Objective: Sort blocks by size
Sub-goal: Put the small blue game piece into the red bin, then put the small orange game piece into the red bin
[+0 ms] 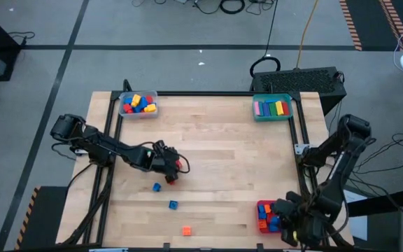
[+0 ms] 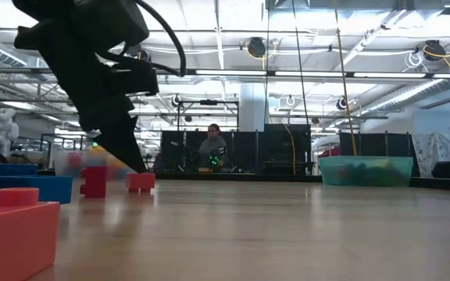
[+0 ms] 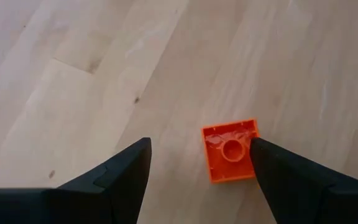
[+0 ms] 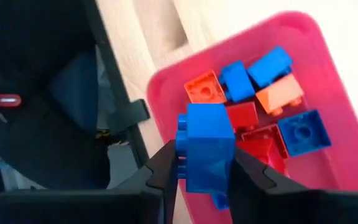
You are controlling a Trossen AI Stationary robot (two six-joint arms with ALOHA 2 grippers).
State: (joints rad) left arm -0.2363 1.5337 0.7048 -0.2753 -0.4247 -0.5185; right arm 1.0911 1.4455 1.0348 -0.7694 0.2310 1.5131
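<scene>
Wide bare wood is lying across the middle of the worktop (image 1: pixel 222 147), between the clear tray (image 1: pixel 138 104) and teal tray (image 1: pixel 272 107) at the far corners, offering unobstructed passage. Near the front edge, two loose blue blocks (image 1: pixel 157 187) (image 1: pixel 173 204) and an orange block (image 1: pixel 186 230) are standing well apart, with gaps between them. The left pincer (image 1: pixel 173 168) is occupying the left-centre, spread fingers flanking a small red-orange block (image 3: pixel 230 149), while the right pincer (image 4: pixel 207 171) is hanging over the crowded red tray (image 1: pixel 260 207), clamping a blue block (image 4: pixel 207 148).

Glossy plastic blocks (image 4: pixel 261 99) lie above a smooth, matt wooden table (image 1: pixel 222 154).
</scene>
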